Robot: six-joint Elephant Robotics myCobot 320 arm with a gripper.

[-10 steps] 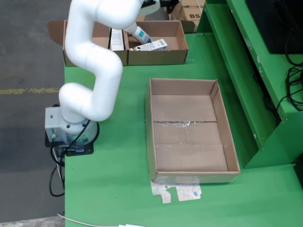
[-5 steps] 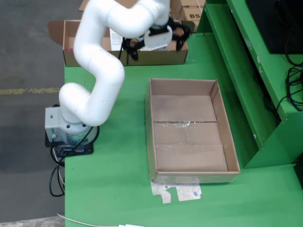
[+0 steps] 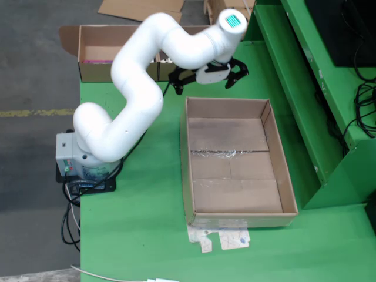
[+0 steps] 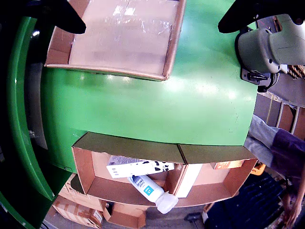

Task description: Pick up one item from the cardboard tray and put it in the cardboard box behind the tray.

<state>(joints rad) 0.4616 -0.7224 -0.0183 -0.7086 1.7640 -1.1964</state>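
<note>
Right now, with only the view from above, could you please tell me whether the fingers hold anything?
Observer: No, the fingers stand wide apart, with only green table between them.
Operator: What does the arm hide in the divided box?
Observer: In that divided box, a white bottle with a blue label lies on its side.
Operator: Anything else there?
Observer: A flat white carton lies beside it, in the same compartment.
</note>
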